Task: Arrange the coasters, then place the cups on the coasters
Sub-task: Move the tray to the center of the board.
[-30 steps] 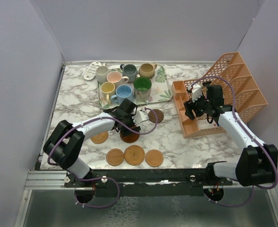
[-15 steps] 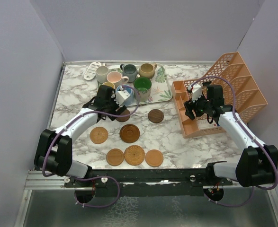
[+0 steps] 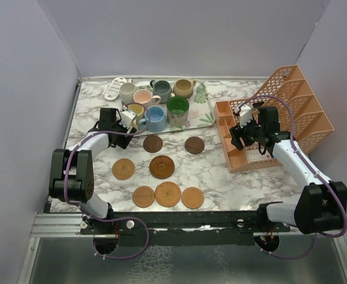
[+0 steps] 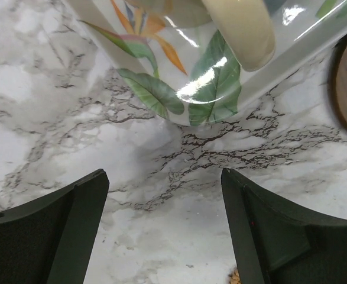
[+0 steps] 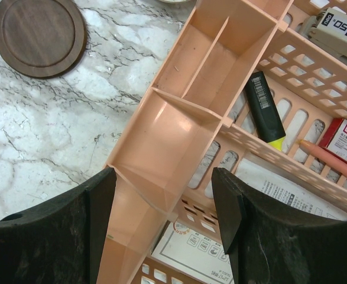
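Leaf-patterned tray; orange rack

Surface notes. White-and-grey marble-patterned tabletop is looking smooth, with a low sheen. Leaf-patterned rectangular tray is reflecting bright streaks: hard, high gloss. Small handled ceramic cups are showing a smooth, shiny glaze. Dark brown round wooden coaster is reading matt, with fine grain showing across its face. Tan round woven coaster is appearing rough and textured. Orange plastic mesh file rack is looking smooth, semi-gloss. Printed white paper sheet is looking flat and matt.
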`<action>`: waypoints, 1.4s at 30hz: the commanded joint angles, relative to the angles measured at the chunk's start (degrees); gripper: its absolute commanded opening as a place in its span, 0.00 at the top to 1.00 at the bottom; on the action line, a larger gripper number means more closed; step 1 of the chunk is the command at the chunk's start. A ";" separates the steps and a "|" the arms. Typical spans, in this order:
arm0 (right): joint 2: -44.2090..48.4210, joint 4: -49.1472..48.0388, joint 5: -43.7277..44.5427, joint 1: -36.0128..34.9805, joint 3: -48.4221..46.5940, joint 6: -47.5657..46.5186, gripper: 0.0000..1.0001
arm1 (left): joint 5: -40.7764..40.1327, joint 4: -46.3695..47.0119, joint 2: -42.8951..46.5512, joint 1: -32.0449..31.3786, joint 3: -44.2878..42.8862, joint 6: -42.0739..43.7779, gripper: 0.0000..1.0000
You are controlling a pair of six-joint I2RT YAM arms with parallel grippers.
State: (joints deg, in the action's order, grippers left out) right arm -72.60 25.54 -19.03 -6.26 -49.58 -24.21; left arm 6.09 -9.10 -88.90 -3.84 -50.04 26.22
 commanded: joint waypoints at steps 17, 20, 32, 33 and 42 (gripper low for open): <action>-0.75 -0.52 -0.13 0.29 0.62 -0.93 0.34 | 7.38 7.76 -15.02 1.27 -8.42 -1.98 0.23; -0.79 -0.56 0.00 0.29 0.63 -1.02 0.34 | 6.22 8.52 -16.66 1.37 -10.08 -3.54 0.24; -0.39 -0.53 0.13 0.31 0.67 -0.89 0.34 | 2.46 9.17 -19.78 1.46 -14.45 -7.52 0.25; -0.43 -0.53 0.05 0.29 0.65 -0.85 0.34 | 1.98 9.24 -19.62 1.54 -14.42 -7.83 0.25; 0.18 -0.45 -0.13 0.29 0.70 -0.80 0.34 | 4.96 4.13 -13.04 1.66 -13.06 -8.77 0.24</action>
State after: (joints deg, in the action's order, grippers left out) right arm -73.19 25.52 -18.98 -6.26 -49.52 -24.32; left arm 9.41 -5.10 -106.15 -1.98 -63.59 18.28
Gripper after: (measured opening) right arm 0.665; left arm 0.752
